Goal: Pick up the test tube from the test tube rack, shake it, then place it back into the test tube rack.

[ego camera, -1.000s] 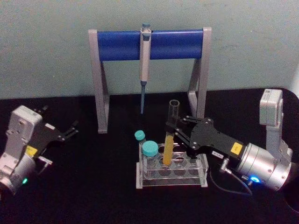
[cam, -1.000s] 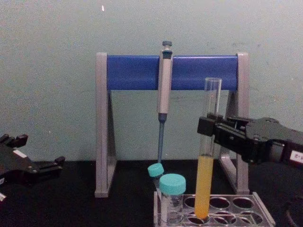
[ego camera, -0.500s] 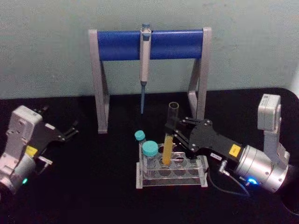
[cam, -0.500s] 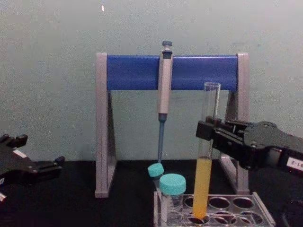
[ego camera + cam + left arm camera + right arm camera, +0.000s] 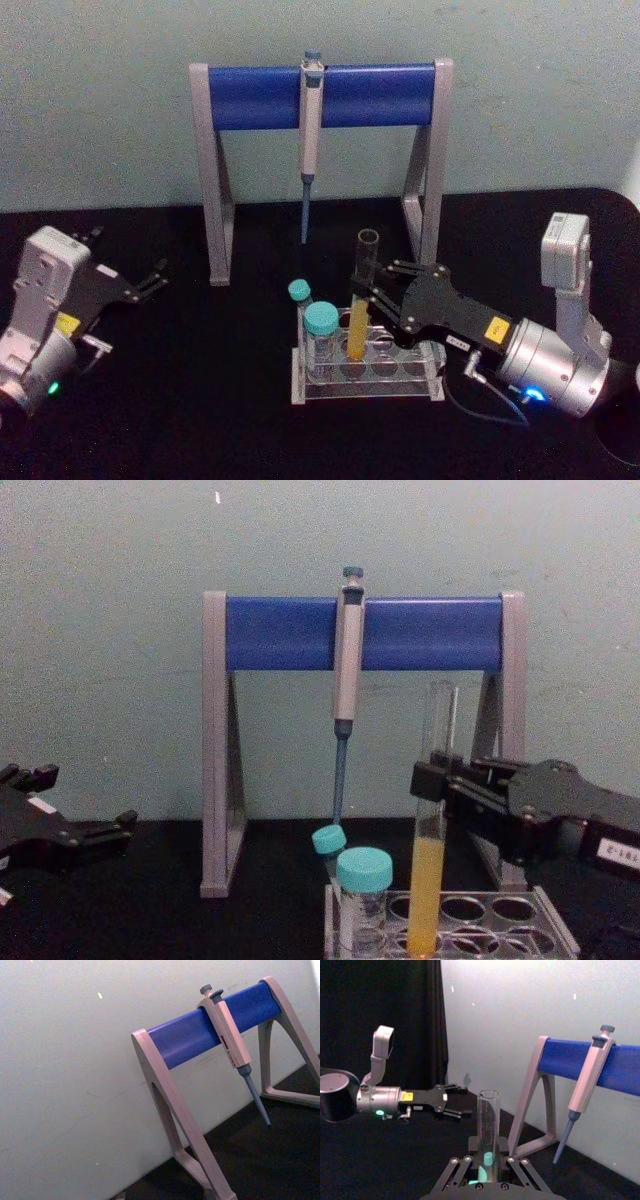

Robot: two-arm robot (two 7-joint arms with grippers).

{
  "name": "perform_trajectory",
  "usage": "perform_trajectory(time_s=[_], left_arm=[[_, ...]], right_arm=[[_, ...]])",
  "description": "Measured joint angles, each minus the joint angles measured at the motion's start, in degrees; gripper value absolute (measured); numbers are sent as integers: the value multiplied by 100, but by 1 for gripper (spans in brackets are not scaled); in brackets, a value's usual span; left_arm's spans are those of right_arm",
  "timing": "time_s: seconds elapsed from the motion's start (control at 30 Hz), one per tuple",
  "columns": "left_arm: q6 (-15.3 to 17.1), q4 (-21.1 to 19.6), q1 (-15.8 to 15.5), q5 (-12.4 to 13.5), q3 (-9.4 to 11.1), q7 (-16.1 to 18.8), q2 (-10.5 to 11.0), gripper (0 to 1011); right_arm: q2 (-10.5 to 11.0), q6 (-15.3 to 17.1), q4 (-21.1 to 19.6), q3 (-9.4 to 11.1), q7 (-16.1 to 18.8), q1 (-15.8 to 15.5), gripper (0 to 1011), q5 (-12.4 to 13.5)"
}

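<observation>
Since a second ago, the long slim clear glass test tube (image 5: 358, 325) (image 5: 428, 880) has come down: in the chest view its open rim has dropped from above the blue crossbar's lower edge to below it, and its round bottom sits deeper in the low clear plastic test tube rack (image 5: 365, 385) (image 5: 500, 920). The rack stands near the middle of the desk's front edge. The tube stands in a hole just right of two clear vials with teal screw caps (image 5: 322, 335).

Its long axis is close to upright, mouth up, yellow-orange liquid low, the top leaning slightly toward the desk's right edge.

Your right gripper (image 5: 365, 290) (image 5: 432, 780) (image 5: 487, 1160) reaches in from the right edge, its fingers pinching the tube above the liquid. It has lowered with the tube.

Your left gripper (image 5: 155, 280) (image 5: 457, 1102) stays parked by the left edge, fingers spread.

Along the far edge stands the grey-legged stand with a blue crossbar (image 5: 320, 95), a grey pipette (image 5: 310, 130) hanging from it.
</observation>
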Motion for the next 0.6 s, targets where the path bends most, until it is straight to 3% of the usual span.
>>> perform_trajectory(time_s=[0.6], left_arm=[[0, 0, 0, 0, 0, 0, 0, 1001]], right_arm=[[-104, 34, 266, -84, 0, 19, 221, -160]])
